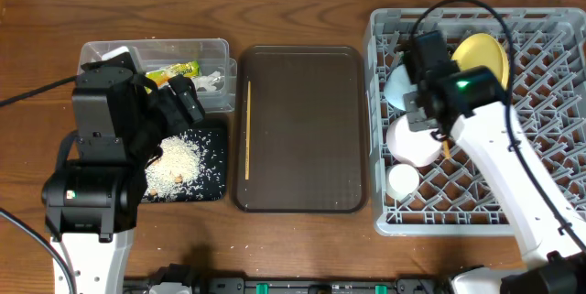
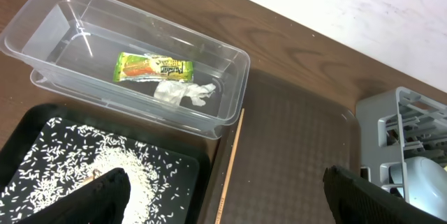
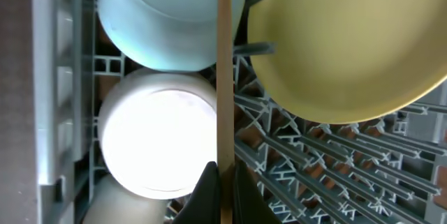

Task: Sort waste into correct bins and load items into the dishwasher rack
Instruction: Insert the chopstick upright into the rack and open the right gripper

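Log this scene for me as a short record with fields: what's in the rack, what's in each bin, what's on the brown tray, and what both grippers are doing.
Rack: yellow plate, light blue bowl, white bowl, white cup
Clear tub: wrapper, napkin
Black tray: rice scraps
Brown tray: one chopstick along the edge nearest the tub
Right gripper: shut on the other chopstick, over the rack
Left gripper: open, holding nothing

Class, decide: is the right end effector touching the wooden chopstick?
Touching. In the right wrist view the right end effector clamps the chopstick from both sides, no gap.
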